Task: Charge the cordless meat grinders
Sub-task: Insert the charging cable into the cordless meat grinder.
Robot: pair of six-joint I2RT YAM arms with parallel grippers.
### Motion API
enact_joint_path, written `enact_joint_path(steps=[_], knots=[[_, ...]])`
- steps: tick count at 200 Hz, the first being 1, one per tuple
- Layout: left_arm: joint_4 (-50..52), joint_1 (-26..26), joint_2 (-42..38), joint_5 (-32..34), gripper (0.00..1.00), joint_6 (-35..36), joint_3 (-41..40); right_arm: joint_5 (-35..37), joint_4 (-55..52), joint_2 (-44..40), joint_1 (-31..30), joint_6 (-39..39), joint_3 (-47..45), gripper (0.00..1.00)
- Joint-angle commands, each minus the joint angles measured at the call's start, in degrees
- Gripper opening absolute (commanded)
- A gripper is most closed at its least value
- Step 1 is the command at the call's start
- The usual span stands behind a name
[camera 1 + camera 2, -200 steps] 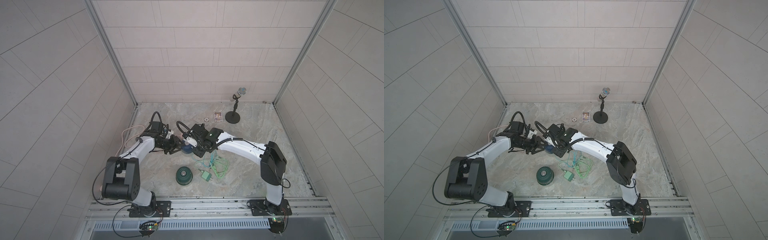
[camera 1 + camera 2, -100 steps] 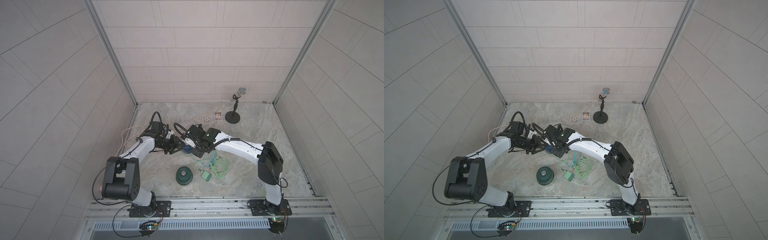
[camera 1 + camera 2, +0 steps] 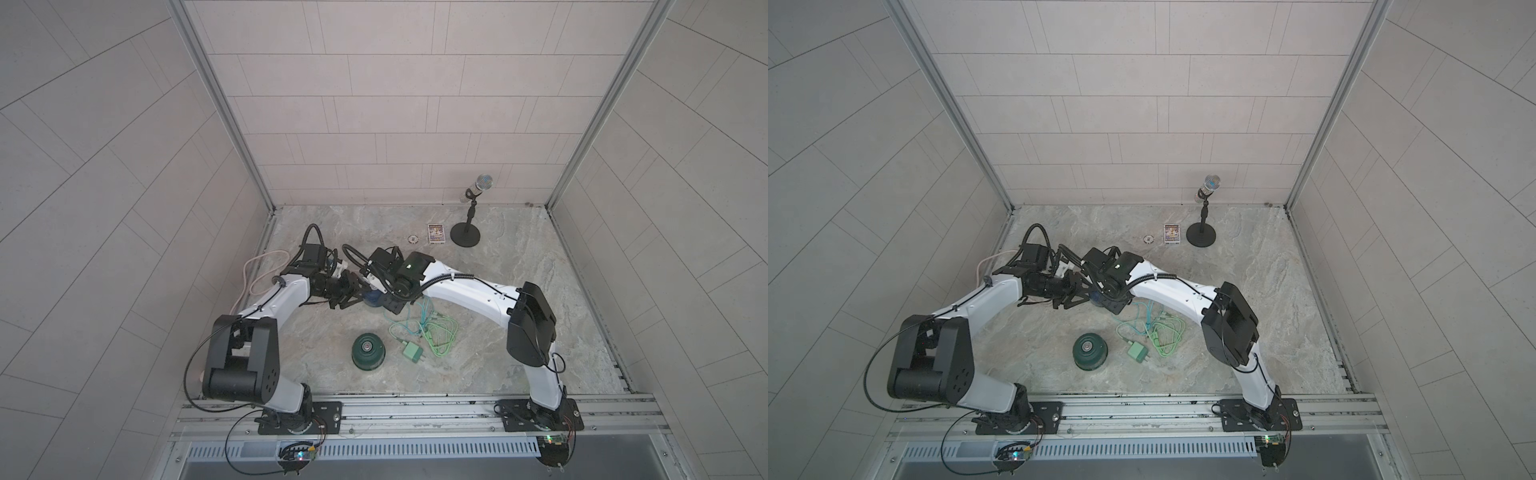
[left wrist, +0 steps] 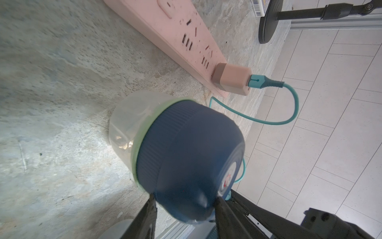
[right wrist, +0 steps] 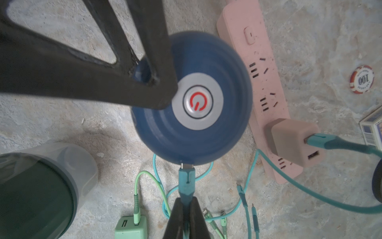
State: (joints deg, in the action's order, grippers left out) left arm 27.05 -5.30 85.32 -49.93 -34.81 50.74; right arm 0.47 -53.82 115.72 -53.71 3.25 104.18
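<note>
The dark blue cordless meat grinder (image 5: 192,103) stands on its clear cup beside the pink power strip (image 5: 262,93). My left gripper (image 4: 184,198) is shut on its dome, one finger on each side. My right gripper (image 5: 187,203) is shut on a teal cable plug (image 5: 186,182), whose metal tip sits at the port low on the blue grinder's side. That cable runs to a pink adapter (image 5: 293,140) plugged into the strip. The dark green grinder (image 3: 368,351) stands alone nearer the front, untouched. In both top views the arms hide most of the blue grinder (image 3: 371,298).
A green adapter (image 3: 412,353) with a green cable (image 3: 440,336) lies right of the green grinder, amid loose teal cable ends. At the back stand a microphone stand (image 3: 465,239), a small card box (image 3: 436,234) and a poker chip (image 3: 412,238).
My right gripper has moved slightly to the left with the teal plug, closing in on the blue grinder. The left arm has stayed put.
</note>
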Motion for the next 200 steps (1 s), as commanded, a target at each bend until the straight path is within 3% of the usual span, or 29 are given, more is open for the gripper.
enact_joint_path(steps=[1, 135, 200], knots=[[2.81, -2.30, 1.27, 2.84, 0.46, 0.19, -3.08, -0.66, 2.63, 1.81, -0.34, 2.38, 2.47, 0.04], [0.51, -3.27, 0.28, 1.88, 0.45, -1.58, -4.95, -1.63, 0.98, 4.86, -0.34, 4.30, 6.71, 0.06], [0.63, -3.42, -0.30, 1.65, 0.45, -1.75, -4.85, -1.11, 0.97, 5.39, -0.16, 3.94, 7.91, 0.19]])
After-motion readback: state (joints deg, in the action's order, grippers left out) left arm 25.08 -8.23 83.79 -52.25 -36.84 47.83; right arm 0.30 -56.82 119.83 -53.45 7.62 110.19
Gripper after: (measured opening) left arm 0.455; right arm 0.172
